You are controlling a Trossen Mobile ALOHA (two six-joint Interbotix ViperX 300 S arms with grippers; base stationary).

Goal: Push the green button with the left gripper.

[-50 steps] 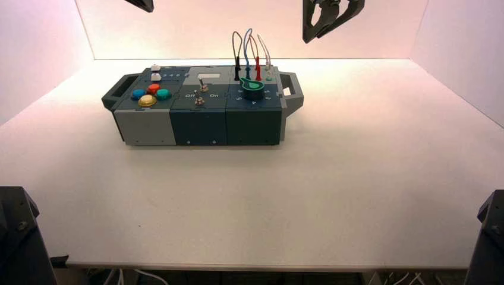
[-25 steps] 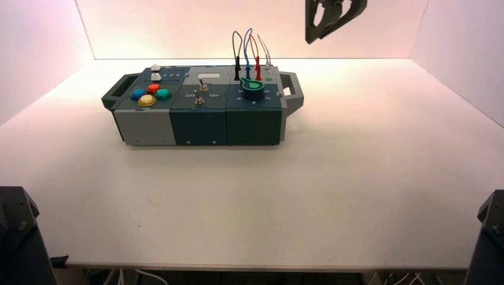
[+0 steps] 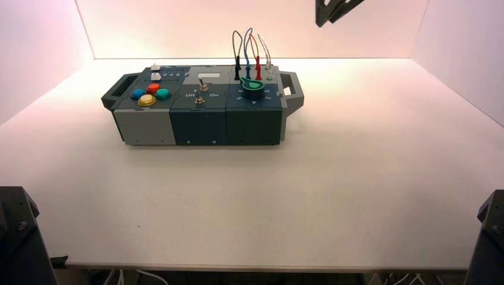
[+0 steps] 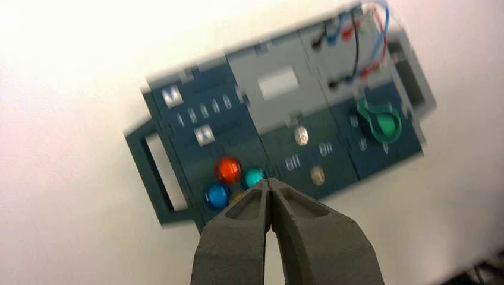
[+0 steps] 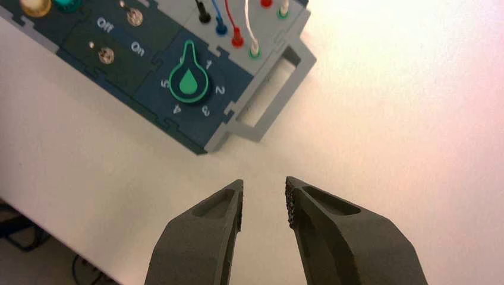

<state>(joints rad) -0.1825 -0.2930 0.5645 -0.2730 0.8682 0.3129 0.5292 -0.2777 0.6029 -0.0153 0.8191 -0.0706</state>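
The green button [image 3: 163, 94] is a small teal dome on the box's left end, beside the red button [image 3: 153, 88], blue button [image 3: 138, 94] and yellow button [image 3: 147, 100]. It also shows in the left wrist view [image 4: 254, 176]. My left gripper [image 4: 268, 184] is shut and empty, high above the box, its tips seen just beside the green button; it is out of the high view. My right gripper [image 5: 264, 199] is open and empty, high above the table off the box's right end; only its edge [image 3: 336, 10] shows at the top of the high view.
The box [image 3: 142, 124] stands at the table's far middle, with two toggle switches [image 3: 201, 95], a green pointer knob [image 3: 252, 86] and looped wires [image 3: 249, 50] at its right end. A handle [image 3: 293, 89] sticks out at each end. White walls stand close around the table.
Both grippers have risen: the left has left the top of the high view, and the right has moved up and right so only its edge remains.
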